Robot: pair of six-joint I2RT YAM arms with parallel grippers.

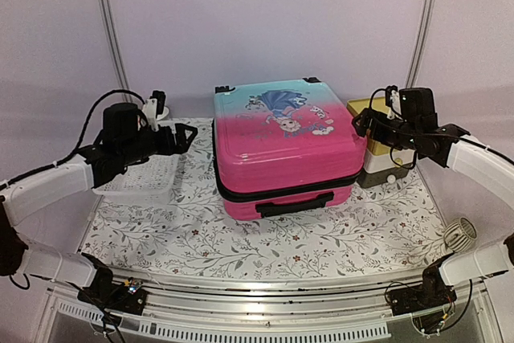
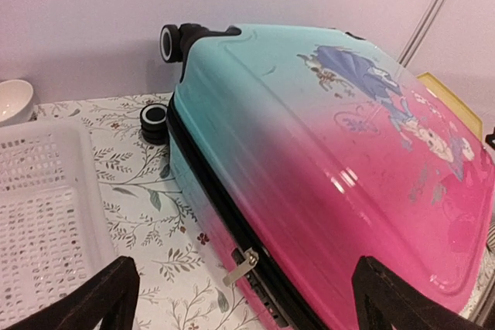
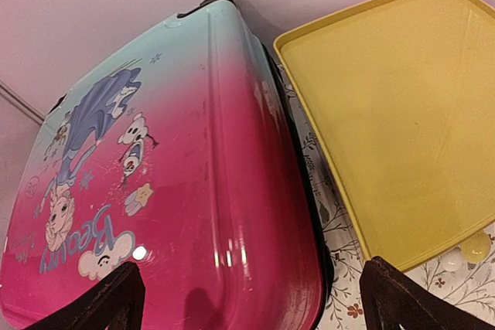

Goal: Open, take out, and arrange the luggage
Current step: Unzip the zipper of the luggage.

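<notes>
The luggage (image 1: 285,146) lies flat and closed on the floral cloth, turquoise at the back and pink at the front, its black handle (image 1: 293,204) facing the near edge. My left gripper (image 1: 189,136) hovers open beside its left side with nothing held. In the left wrist view the luggage (image 2: 325,160) shows its black zipper band, and the silver zipper pull (image 2: 241,267) hangs between my open left gripper's (image 2: 247,303) fingers. My right gripper (image 1: 359,122) is open over the luggage's right edge. The right wrist view shows the luggage lid (image 3: 178,191) under my empty right gripper (image 3: 259,303).
A white perforated basket (image 1: 144,178) sits left of the luggage, under my left arm. A yellow-topped drawer box (image 1: 377,146) stands close against its right side. A white bowl (image 2: 14,100) is behind the basket. A small ribbed white object (image 1: 459,234) lies at the front right.
</notes>
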